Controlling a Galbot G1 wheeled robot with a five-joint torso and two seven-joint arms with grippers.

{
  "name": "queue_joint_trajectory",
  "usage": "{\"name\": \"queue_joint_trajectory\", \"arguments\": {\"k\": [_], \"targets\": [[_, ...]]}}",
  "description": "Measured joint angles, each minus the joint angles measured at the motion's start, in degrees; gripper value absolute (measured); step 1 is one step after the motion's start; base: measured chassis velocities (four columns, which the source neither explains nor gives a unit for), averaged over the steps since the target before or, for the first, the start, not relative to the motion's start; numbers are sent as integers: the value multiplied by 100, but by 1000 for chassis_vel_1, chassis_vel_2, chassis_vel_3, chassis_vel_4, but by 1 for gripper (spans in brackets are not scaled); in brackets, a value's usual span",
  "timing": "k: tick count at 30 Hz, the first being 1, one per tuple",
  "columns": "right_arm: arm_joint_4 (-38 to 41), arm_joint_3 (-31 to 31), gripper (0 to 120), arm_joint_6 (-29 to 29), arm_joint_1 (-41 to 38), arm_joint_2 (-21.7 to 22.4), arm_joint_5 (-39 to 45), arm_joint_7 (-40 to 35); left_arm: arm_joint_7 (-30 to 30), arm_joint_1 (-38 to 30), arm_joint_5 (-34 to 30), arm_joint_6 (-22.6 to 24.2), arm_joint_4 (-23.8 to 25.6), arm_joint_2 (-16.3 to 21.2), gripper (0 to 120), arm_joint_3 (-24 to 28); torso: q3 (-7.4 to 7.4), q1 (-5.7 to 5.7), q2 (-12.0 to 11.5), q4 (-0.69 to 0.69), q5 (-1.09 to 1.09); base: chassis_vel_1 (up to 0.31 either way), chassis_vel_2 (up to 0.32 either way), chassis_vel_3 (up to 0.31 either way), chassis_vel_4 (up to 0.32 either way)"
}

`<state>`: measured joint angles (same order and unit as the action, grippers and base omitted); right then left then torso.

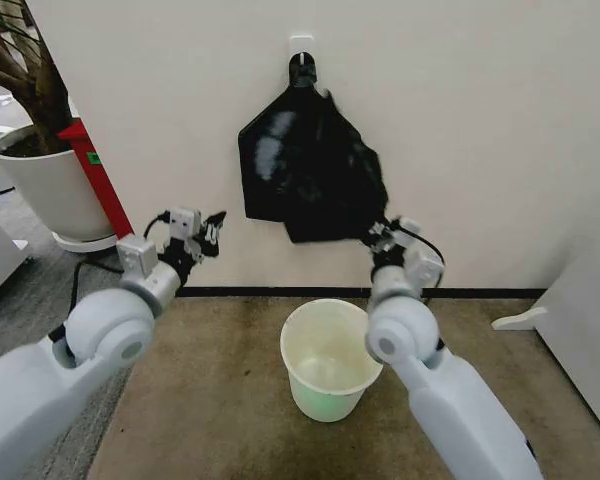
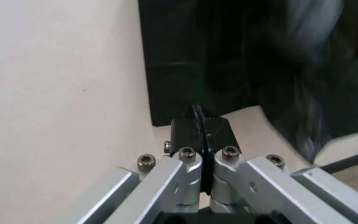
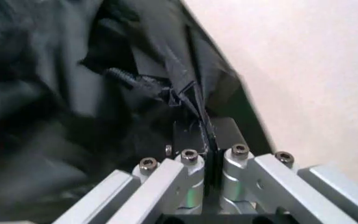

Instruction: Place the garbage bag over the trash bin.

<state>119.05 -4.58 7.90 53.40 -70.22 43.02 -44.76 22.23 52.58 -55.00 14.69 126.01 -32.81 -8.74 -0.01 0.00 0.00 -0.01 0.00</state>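
Right tool pinches the hanging garbage bag's lower corner, left tool closed empty beside it; best draw down gently toward the trash bin.

No readable text, label, brand, number or sign in any view.
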Motion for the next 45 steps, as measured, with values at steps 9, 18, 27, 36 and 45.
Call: {"name": "queue_joint_trajectory", "arguments": {"k": [9,18,27,36,45], "targets": [[87,81,0,-16,-248,77,161,173,-53,-254,-75,23,50,78,0,187,1,0,0,0,0,0,0,0,0],[168,182,0,20,-795,373,587,179,-192,559,236,16,422,-11,0,138,1,0,0,1,-1,0,0,0,0],[202,210,0,52,-968,504,712,105,-166,1263,49,45,769,-300,3,256,1,0,0,2,0,0,0,0,0],[185,222,0,54,-966,540,711,143,267,938,-2271,-281,798,-827,39,335,1,0,0,0,1,0,0,0,0],[219,122,0,50,-843,703,752,186,974,196,-3981,-491,477,-1296,71,371,2,0,0,1,0,0,0,0,0]]}}
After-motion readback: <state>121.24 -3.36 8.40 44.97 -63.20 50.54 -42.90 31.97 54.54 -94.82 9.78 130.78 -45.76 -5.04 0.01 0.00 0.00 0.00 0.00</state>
